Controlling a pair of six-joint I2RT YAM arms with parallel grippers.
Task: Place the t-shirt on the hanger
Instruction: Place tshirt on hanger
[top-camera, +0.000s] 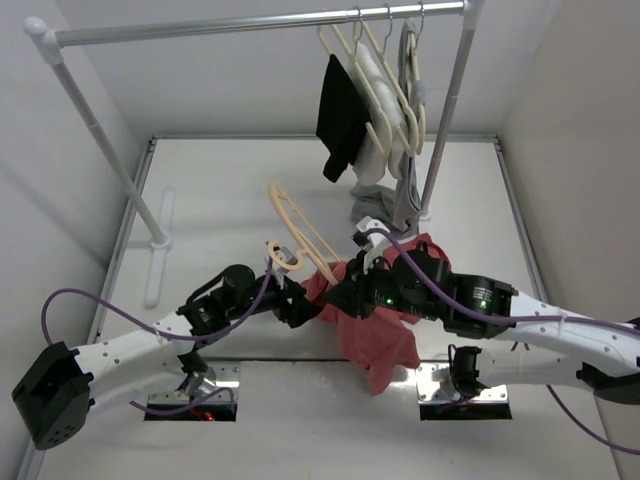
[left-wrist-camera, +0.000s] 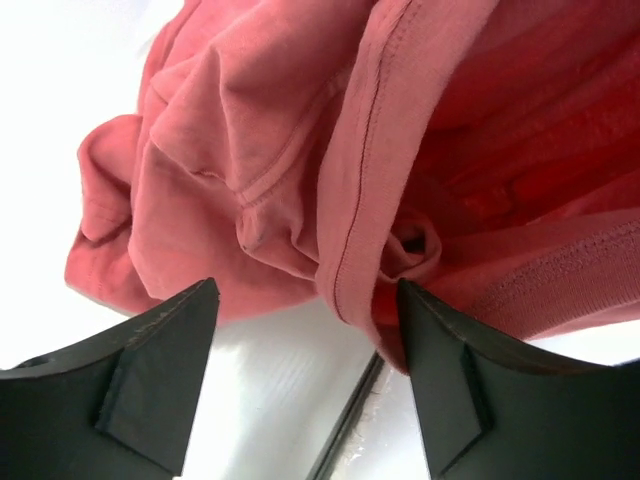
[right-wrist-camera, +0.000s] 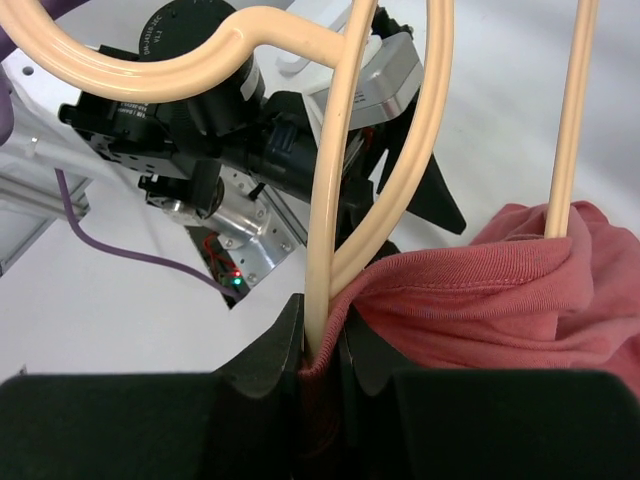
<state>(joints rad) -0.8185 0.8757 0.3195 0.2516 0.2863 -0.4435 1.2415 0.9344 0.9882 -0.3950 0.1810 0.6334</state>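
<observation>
The salmon t-shirt (top-camera: 375, 345) lies bunched on the table between the two arms, and part of it is lifted. The peach hanger (top-camera: 300, 228) stands tilted above it, hook towards the left arm. In the right wrist view my right gripper (right-wrist-camera: 325, 345) is shut on the hanger (right-wrist-camera: 440, 100) together with the ribbed collar of the t-shirt (right-wrist-camera: 500, 290); the hanger's bars pass into the collar. My left gripper (left-wrist-camera: 305, 300) is open and empty, just short of the folds of the t-shirt (left-wrist-camera: 250, 130), with the hem near its right finger.
A clothes rack's rail (top-camera: 250, 22) spans the back, with a black garment (top-camera: 340, 110), a grey garment (top-camera: 405, 190) and cream hangers (top-camera: 385, 90) hung at its right end. Its left post (top-camera: 110, 140) and foot (top-camera: 160, 250) stand left of the arms. The left arm's wrist (right-wrist-camera: 200, 90) is close to the right gripper.
</observation>
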